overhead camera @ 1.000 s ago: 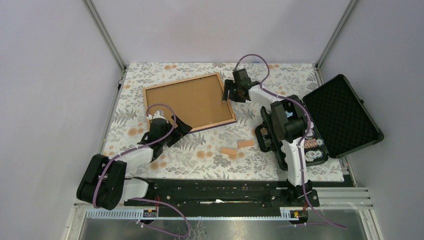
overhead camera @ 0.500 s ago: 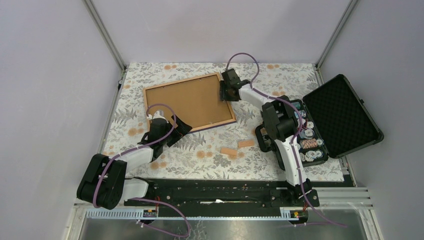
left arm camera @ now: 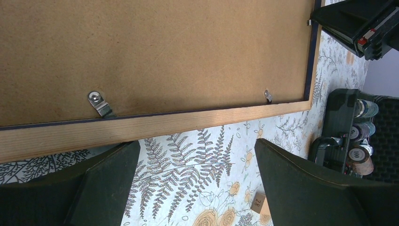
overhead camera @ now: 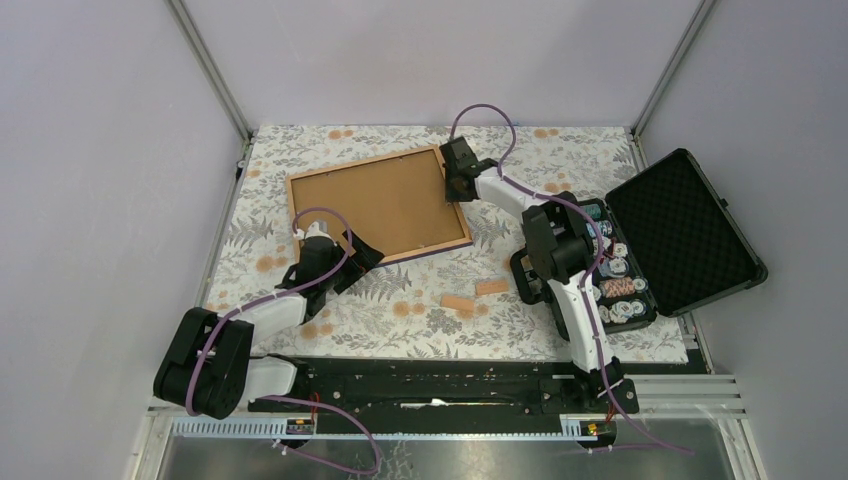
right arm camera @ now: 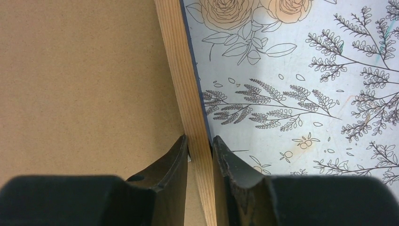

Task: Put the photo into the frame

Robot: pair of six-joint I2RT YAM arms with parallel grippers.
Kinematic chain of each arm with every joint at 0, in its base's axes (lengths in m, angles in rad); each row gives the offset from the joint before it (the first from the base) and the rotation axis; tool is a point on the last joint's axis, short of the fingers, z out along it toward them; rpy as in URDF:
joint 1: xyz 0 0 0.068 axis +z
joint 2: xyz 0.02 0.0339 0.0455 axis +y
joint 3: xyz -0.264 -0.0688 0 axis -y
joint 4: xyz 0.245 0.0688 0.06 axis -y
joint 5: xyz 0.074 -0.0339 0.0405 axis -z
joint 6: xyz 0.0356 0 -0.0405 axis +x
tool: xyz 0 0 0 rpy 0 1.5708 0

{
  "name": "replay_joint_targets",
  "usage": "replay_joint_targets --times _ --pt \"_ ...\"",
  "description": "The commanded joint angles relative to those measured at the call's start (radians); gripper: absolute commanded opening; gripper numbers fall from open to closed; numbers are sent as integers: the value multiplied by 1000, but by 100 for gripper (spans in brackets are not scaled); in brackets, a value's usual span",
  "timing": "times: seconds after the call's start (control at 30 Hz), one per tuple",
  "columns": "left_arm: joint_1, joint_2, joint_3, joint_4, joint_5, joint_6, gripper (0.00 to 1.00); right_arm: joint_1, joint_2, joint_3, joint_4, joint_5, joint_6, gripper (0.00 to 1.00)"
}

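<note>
Tablecloth [overhead camera: 420,325]: floral print, spread under both arms I am operating.
Frame [right arm camera: 181,80]: lies flat on the cloth, brown backing board [overhead camera: 375,205] facing up.
Right gripper [right arm camera: 200,141]: I have it pinched on the frame's right rim, one finger either side.
Left gripper [left arm camera: 195,150]: fingers spread wide at the frame's near edge, holding nothing.
Case [overhead camera: 680,230]: black, lid open, well right of the frame.

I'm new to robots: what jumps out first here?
A big picture frame lies in the middle, its brown backing board facing up. The right tool pinches its right rim, while the left tool hangs open by its near edge. An open black case sits at the right.
</note>
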Motion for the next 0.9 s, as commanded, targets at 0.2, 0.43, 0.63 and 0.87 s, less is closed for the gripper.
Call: replay_joint_targets --times 0.2,0.43,0.63,0.87 --pt "10 22 29 -105 -76 -2 99 7 -125 -188 73 -106 69 43" --pt "43 14 42 -130 -65 3 99 1 -202 -330 158 -220 126 51" --pt "80 7 69 -117 -84 26 99 13 -358 -638 352 -337 238 36" --pt "175 89 101 -52 -22 39 99 144 -458 -856 431 -312 269 19"
